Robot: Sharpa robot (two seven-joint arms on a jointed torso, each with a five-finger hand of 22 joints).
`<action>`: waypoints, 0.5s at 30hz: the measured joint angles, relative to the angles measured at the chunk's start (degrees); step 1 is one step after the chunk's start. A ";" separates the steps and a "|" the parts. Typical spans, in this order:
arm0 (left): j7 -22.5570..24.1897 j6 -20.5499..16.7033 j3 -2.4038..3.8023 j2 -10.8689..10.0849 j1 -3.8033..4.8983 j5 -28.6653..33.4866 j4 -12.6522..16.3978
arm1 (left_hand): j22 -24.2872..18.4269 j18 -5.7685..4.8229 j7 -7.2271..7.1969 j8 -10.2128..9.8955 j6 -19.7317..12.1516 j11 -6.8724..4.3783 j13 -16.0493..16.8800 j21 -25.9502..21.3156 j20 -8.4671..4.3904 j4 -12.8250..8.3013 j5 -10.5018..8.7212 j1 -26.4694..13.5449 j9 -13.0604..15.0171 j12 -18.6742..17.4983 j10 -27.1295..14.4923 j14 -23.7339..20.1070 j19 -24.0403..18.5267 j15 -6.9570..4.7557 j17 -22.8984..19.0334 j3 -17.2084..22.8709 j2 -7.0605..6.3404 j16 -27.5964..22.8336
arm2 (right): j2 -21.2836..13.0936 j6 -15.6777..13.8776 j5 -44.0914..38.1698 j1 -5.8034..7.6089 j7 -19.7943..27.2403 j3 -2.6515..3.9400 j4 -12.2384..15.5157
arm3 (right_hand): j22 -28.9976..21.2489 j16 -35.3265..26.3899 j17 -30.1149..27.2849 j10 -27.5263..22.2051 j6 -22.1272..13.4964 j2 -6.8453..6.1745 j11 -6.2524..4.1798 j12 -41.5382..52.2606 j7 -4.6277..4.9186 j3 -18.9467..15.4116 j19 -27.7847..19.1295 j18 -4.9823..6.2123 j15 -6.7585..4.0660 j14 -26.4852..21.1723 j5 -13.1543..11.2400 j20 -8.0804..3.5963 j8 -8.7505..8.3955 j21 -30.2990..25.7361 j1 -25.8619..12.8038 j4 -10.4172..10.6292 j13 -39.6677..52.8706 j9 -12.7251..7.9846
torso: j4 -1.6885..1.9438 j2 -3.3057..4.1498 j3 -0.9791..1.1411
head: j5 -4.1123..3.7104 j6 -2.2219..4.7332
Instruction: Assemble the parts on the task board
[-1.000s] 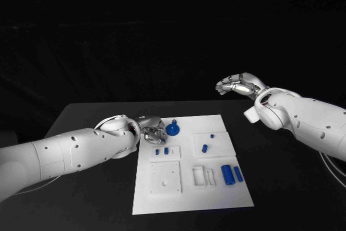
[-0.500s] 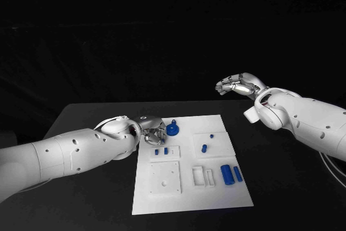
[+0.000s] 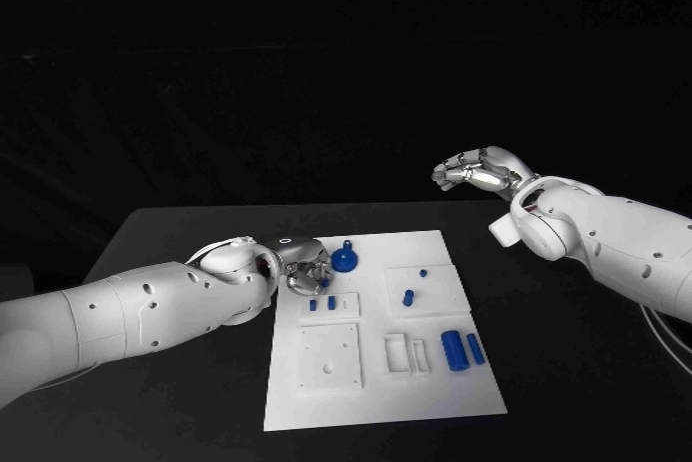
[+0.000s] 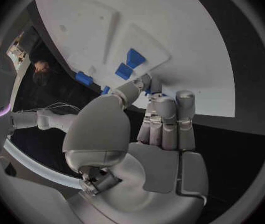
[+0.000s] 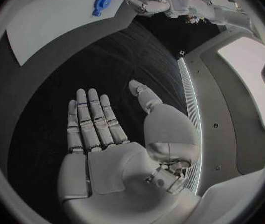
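The white task board (image 3: 433, 387) lies in the middle of the black table. A round blue part (image 3: 346, 257) stands near its far left corner. My left hand (image 3: 302, 268) sits right beside that part at the board's edge. In the left wrist view the left hand (image 4: 160, 129) has its thumb and fingers reaching to the board (image 4: 170, 25), with blue showing between the fingertips; whether they grip the part is hidden. My right hand (image 3: 473, 170) hangs high above the table's far right; its wrist view shows the right hand (image 5: 98, 134) flat with nothing in it.
On the board lie two small blue pieces (image 3: 323, 303), a short blue piece (image 3: 408, 297), a tiny one (image 3: 424, 273) and two blue cylinders (image 3: 463, 349). A white square plate (image 3: 332, 357) and a white frame (image 3: 405, 352) sit nearer the front.
My left hand has edged slightly towards the front, no closer to the round blue part. The right hand and the parts have stayed where they were.
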 measured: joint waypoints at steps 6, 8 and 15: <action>0.01 -0.01 0.02 -0.15 -0.02 0.11 0.02 | 0.00 0.15 -0.31 -0.78 -1.70 0.00 0.20 0.00 0.00 0.21 -0.29 -0.48 -0.45 -0.31 0.00 0.00 0.00 0.00 -0.04 -0.53 -0.95 0.00 | -0.04 -0.01 0.00 0.00 0.00 0.00 0.00 | 0.02 0.00 0.00 0.00 0.00 0.00 0.00 0.00 0.00 0.00 0.00 0.00 0.00 0.00 0.00 0.00 0.00 0.00 0.00 0.00 0.00 0.00 | -0.01 0.00 0.00 | 0.02 0.03; 0.02 -0.03 0.02 -0.20 -0.01 0.14 0.00 | -0.01 0.19 -0.33 -0.96 -1.90 0.00 0.28 0.00 0.00 0.24 -0.29 -0.28 -0.53 -0.32 0.00 0.00 0.00 0.00 -0.07 -0.56 -1.15 0.00 | -0.05 -0.01 0.00 0.00 0.00 0.00 0.00 | 0.02 0.00 0.00 0.00 0.00 0.00 0.00 0.00 0.00 0.00 0.00 0.00 0.00 0.00 0.00 0.00 0.00 0.00 0.00 0.00 0.00 0.00 | -0.01 0.00 0.00 | 0.03 0.03; 0.02 -0.11 0.02 -0.31 -0.02 0.23 -0.08 | -0.01 0.24 -0.50 -0.98 -2.48 -0.01 0.36 0.00 0.01 0.24 -0.29 -0.18 -0.63 -0.32 0.00 0.00 0.00 0.00 -0.07 -0.56 -1.24 0.00 | -0.08 -0.01 0.00 0.00 0.00 0.00 0.00 | 0.02 0.00 0.01 0.00 0.00 0.00 0.00 0.00 0.00 0.00 0.00 0.00 0.00 0.00 0.00 0.00 0.00 0.00 0.00 0.00 0.00 0.00 | -0.02 0.00 0.02 | 0.04 -0.01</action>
